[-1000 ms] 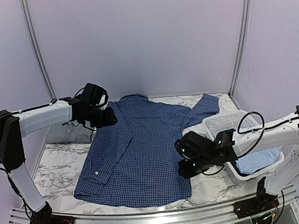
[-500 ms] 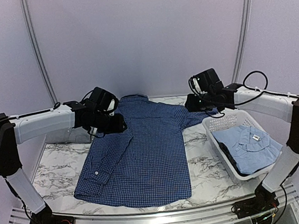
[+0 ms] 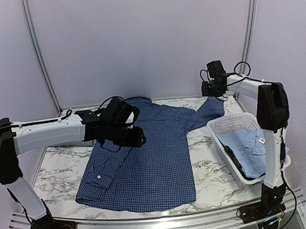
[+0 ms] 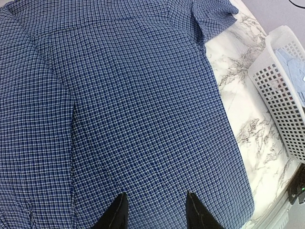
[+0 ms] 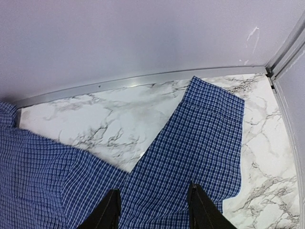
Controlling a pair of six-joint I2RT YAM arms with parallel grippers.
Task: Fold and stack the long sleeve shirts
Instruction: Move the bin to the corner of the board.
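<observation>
The dark blue check shirt [image 3: 146,158] lies spread flat on the marble table, collar at the back. Its right sleeve [image 3: 209,109] stretches toward the back right corner. My left gripper [image 3: 136,136] hovers open and empty over the shirt's upper body; the left wrist view shows its gripper [image 4: 156,210] above check cloth [image 4: 143,109]. My right gripper [image 3: 213,90] is open and empty just above the sleeve, and the right wrist view shows its gripper [image 5: 153,210] over the sleeve's cuff end [image 5: 209,129]. The light blue shirt [image 3: 251,145] lies in the basket. The grey shirt is hidden behind my left forearm.
A white mesh basket [image 3: 232,119] stands at the right edge of the table and also shows in the left wrist view [image 4: 281,90]. Back wall and corner posts close in behind the sleeve. Bare marble [image 3: 58,172] shows at the left and in front of the basket.
My right arm swung from the front, beside the basket, up to the back right over the sleeve. My left gripper moved from the shirt's left shoulder rightward over its body.
</observation>
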